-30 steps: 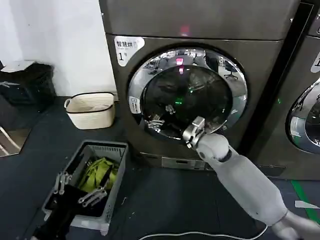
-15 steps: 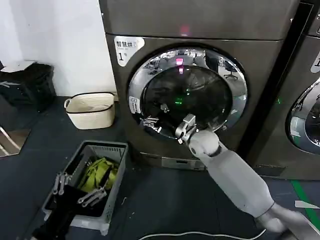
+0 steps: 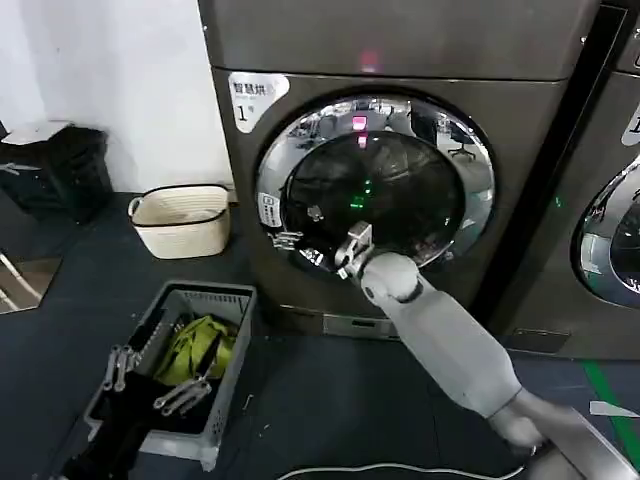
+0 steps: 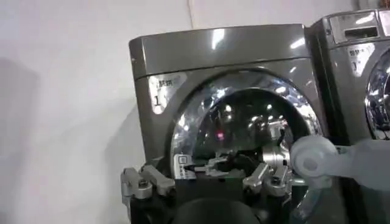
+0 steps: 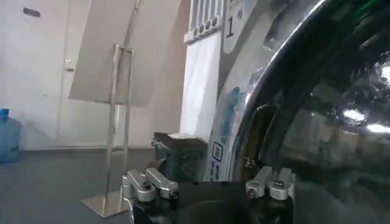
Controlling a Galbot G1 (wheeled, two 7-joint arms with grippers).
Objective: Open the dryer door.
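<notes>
The big dark grey-brown metal front-loading dryer (image 3: 400, 180) stands at the far side of the scene, its brushed flat front carrying a white sticker marked "1" (image 3: 255, 97) at the upper left. A like grey machine (image 3: 610, 200) stands just beside it on the right, seen in part. Set in the dryer's front is the large round porthole dryer door (image 3: 375, 190), a wide shiny chrome ring around dark tinted glass; it lies flush with the cabinet, closed, and small red and green lights reflect in the glass.

The smooth pale grey right arm (image 3: 450, 335) reaches from the near right up to the door's lower left. Its right claw (image 3: 350, 252), of bare silver metal, sits against the lower-left part of the chrome ring; the right wrist view shows the two finger bases set apart with nothing between them, so the claw stands open, close to the ring's curved edge.

On the dark floor at the near left is a grey slotted plastic laundry crate (image 3: 185, 370) holding yellow-green cloth (image 3: 195, 350). The left claw (image 3: 160, 380) hangs over the crate, fingers spread and empty. Farther left, near the white wall, rests a cream oval woven basket with a dark rim (image 3: 182, 220).
</notes>
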